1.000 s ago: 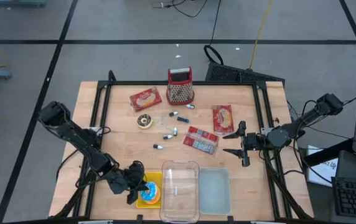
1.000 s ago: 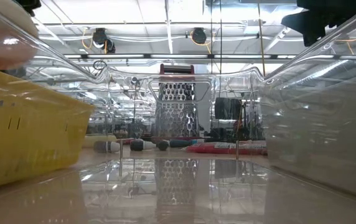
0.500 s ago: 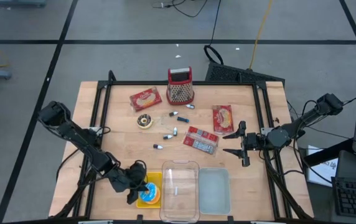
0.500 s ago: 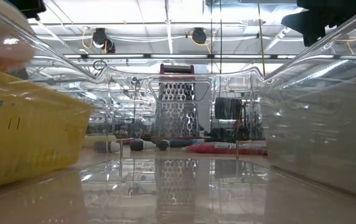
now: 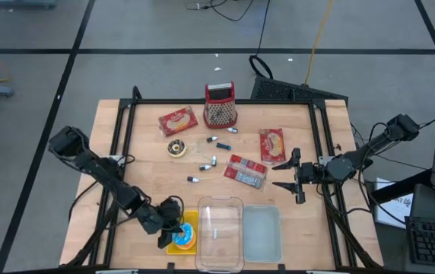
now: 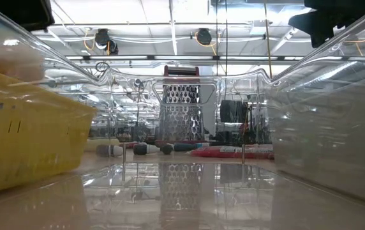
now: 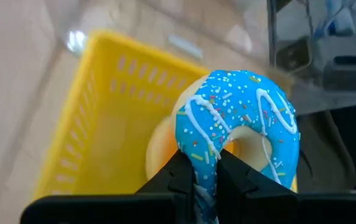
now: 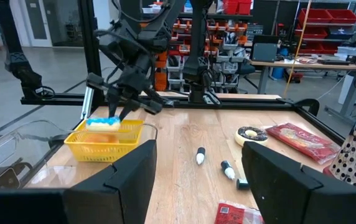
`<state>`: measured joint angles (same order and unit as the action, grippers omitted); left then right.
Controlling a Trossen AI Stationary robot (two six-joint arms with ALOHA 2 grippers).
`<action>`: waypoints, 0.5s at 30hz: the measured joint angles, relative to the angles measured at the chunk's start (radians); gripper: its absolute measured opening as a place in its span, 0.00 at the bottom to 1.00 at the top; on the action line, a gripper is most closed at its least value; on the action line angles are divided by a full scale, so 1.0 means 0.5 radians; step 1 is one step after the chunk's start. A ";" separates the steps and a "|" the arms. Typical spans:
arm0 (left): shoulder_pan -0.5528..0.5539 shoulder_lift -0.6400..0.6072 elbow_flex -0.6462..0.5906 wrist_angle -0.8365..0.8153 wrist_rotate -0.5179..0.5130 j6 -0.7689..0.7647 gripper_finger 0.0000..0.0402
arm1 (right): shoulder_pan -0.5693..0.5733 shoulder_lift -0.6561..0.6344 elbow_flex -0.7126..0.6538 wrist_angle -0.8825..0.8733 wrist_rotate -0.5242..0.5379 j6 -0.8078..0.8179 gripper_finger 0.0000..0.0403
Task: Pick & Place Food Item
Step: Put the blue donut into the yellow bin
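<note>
A blue-frosted donut with sprinkles (image 7: 237, 121) is between the fingers of my left gripper (image 7: 206, 180), which is shut on it over the yellow basket (image 7: 97, 118) at the table's near edge (image 5: 192, 219). The right wrist view shows the same donut (image 8: 105, 121) at the height of the basket's rim (image 8: 103, 142). An orange donut (image 7: 159, 149) lies in the basket under it. My right gripper (image 5: 287, 176) hovers open at the table's right side, holding nothing. My left gripper pinches the part of the donut's ring nearest the wrist (image 7: 204, 163) between its two fingers. The fingers slant down from the table's left side. The donut is tilted, frosting toward the wrist camera, over the basket. Whether it rests on the orange donut, I cannot tell.
A clear tub (image 5: 220, 232) and a flat clear lid (image 5: 261, 232) lie right of the basket. Farther back are a grater (image 5: 220, 105), three red packets (image 5: 178, 120) (image 5: 271, 143) (image 5: 246, 171), a dark-iced ring (image 5: 176, 148) and several small bottles (image 5: 206, 166).
My left gripper, still shut on the blue donut, has edged a little lower toward the yellow basket and tipped slightly. The right arm has kept still.
</note>
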<state>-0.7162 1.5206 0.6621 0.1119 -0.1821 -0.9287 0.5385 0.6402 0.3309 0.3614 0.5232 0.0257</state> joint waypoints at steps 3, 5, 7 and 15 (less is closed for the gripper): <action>0.021 0.055 -0.002 -0.013 0.071 -0.084 0.09 | 0.000 -0.001 0.000 0.001 0.000 -0.002 0.56; 0.024 0.059 -0.002 -0.004 0.067 -0.119 0.09 | 0.000 0.000 0.000 0.007 0.000 -0.002 0.56; 0.022 0.060 -0.002 -0.005 0.067 -0.122 0.09 | 0.000 -0.001 0.000 0.016 0.000 -0.002 0.56; 0.022 0.061 -0.002 0.080 0.068 -0.133 0.09 | 0.000 0.000 0.000 0.015 0.000 0.015 0.56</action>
<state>-0.7052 1.5513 0.6609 0.1520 -0.1481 -0.9952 0.5385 0.6403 0.3309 0.3688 0.5232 0.0331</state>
